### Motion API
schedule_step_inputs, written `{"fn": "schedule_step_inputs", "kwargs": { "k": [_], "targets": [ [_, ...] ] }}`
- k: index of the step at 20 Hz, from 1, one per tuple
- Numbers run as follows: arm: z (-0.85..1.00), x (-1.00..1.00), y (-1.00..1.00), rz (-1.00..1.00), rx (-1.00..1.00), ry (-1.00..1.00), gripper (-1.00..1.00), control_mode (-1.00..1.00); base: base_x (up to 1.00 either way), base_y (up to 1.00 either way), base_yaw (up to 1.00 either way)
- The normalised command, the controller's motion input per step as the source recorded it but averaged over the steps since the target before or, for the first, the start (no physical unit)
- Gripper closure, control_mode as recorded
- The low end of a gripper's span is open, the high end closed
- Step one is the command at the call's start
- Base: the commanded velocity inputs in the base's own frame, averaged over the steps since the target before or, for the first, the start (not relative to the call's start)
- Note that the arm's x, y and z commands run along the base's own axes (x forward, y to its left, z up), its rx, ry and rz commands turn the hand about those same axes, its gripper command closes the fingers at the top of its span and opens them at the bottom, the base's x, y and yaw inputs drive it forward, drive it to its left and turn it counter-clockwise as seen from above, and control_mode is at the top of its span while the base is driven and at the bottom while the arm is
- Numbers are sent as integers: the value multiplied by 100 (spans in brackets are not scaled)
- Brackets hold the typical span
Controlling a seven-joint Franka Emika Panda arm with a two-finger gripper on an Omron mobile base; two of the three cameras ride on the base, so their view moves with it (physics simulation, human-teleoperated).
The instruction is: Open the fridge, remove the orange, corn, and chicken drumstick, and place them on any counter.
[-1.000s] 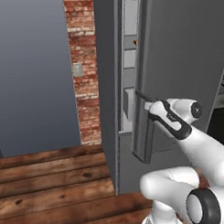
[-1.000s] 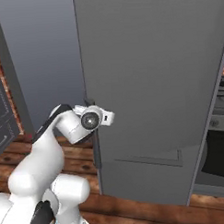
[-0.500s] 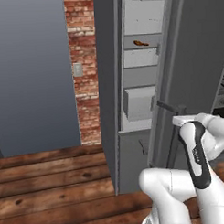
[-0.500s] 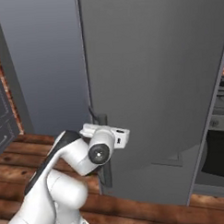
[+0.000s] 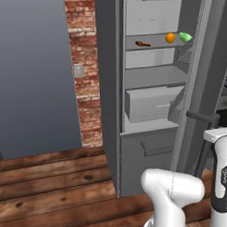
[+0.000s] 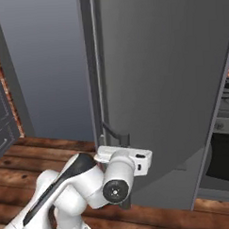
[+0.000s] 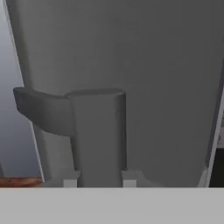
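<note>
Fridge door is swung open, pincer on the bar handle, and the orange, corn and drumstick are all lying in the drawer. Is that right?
Not quite. The fridge door is open with the pincer on the handle, but the orange, corn and drumstick lie on a shelf above the drawer, not in it. The left base view shows this.

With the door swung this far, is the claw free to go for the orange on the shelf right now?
Probably not yet. The claw straddles the door handle, outside the door. The orange sits unblocked on the upper shelf, so releasing and reaching around should work.
</note>
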Motion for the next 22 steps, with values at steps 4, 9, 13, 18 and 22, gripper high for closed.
{"fn": "schedule_step_inputs", "kwargs": {
  "k": [4,9,13,18,22],
  "targets": [
    [0,-28,-36,0,-4,0,-100,-100,0,0,0],
    [0,-16,0,3,0,0,-100,-100,0,0,0],
    [8,-66,-21,-2,-5,4,-100,-100,0,0,0],
    [23,-93,-51,-6,-13,13,-100,-100,0,0,0],
    [47,-70,-12,-16,-8,17,-100,-100,0,0,0]
  ]
}}
